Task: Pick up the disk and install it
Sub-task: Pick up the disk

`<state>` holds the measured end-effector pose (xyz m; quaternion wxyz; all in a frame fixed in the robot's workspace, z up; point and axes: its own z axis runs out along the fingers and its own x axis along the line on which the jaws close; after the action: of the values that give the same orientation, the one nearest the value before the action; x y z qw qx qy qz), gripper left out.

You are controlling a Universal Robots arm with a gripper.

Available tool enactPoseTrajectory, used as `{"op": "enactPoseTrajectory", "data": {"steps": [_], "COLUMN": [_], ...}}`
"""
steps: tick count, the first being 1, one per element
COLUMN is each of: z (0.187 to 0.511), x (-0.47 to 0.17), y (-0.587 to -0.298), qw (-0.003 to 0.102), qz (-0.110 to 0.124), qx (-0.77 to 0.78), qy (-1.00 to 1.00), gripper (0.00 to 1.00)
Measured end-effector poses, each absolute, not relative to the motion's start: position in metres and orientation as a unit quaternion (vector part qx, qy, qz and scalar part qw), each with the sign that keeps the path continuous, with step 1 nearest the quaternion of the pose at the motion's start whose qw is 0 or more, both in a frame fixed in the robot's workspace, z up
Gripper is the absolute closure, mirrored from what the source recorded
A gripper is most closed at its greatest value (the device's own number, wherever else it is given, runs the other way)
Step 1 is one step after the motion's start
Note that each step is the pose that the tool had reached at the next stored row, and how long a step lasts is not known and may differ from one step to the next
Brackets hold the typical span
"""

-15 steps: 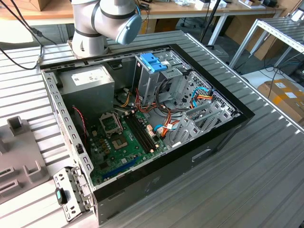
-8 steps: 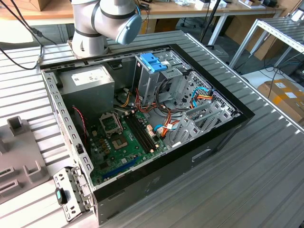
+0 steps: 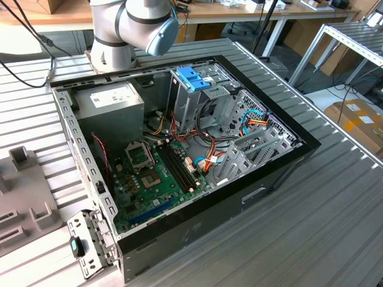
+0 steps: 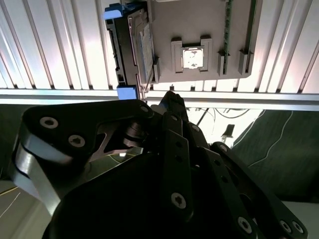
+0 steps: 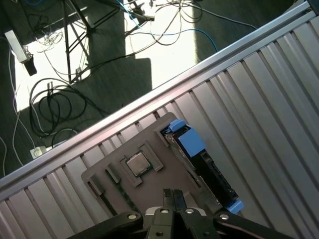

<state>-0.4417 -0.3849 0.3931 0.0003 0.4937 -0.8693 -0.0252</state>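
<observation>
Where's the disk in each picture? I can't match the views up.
Second wrist view: the disk runs along one side of the grey plate.
First wrist view: the disk, blue-railed, flanks the same grey plate.
Exterior view: the grey plate, the shared landmark, lies at the exterior view's left edge.

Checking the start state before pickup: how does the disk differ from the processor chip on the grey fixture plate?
The disk stands on edge at the side of the grey fixture plate; the processor chip lies flat in a recess. The disk is dark with blue plastic ends; the chip is bare silver metal. The disk is clearly longer than the chip. Both sit in that plate on the slatted table.
</observation>
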Motion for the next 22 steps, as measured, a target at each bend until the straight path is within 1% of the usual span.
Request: {"op": "enactPoseTrajectory", "data": {"steps": [22], "z": [0.3931], "x": [-0.4417], "y": [-0.385], "qw": [0.001], "qz": [-0.025], "qx": [0.523], "qy": [-0.852], "gripper": [0.89]}}
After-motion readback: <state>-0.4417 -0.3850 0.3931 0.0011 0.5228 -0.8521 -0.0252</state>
